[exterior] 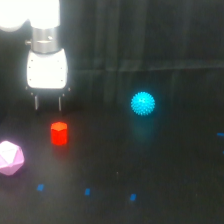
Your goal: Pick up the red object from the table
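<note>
Flanking red object [59, 133]: pink polyhedron [10, 158], cyan ball [143, 104].

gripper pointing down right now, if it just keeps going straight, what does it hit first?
Likely the table just behind the red object. The gripper points straight down, fingers apart, but depth is unclear from one view; it may meet the block instead.

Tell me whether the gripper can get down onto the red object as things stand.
Probably yes. The gripper hangs with its fingers apart above and slightly to the exterior view's left of the red object, with nothing between them. The pink polyhedron and cyan spiky ball sit well aside.
</note>
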